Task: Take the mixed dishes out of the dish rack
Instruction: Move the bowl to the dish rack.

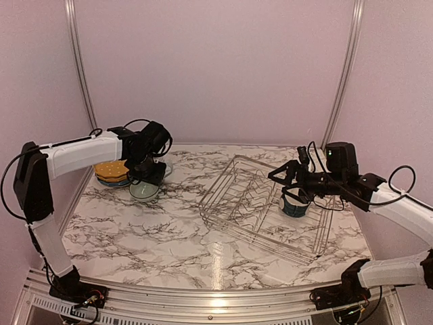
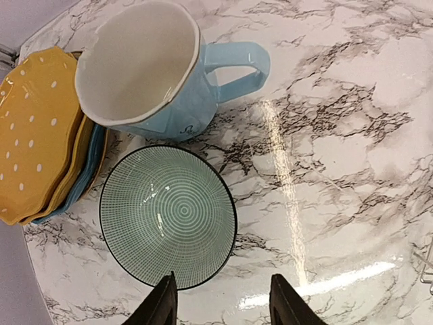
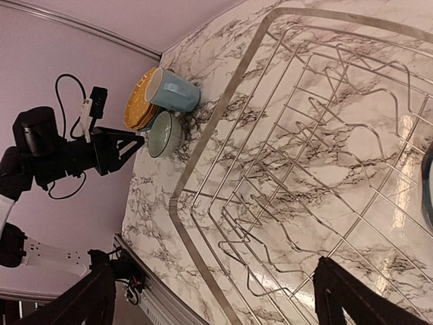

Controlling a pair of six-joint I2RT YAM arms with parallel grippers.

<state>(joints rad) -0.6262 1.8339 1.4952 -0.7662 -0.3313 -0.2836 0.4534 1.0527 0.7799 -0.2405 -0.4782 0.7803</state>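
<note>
Teal ringed bowl [image 2: 168, 215], just ahead of left gripper [image 2: 224, 288] (jaws parted)

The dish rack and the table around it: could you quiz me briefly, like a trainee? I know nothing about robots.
1. How many dishes are in the dish rack?
2. True or false: the light blue mug stands in the rack, not on the marble table.
3. The green-lined bowl below the left jaws rests: A inside the mug; B on the table; C in the rack.
Key: 1. One, a bowl. 2. False. 3. B.
</note>
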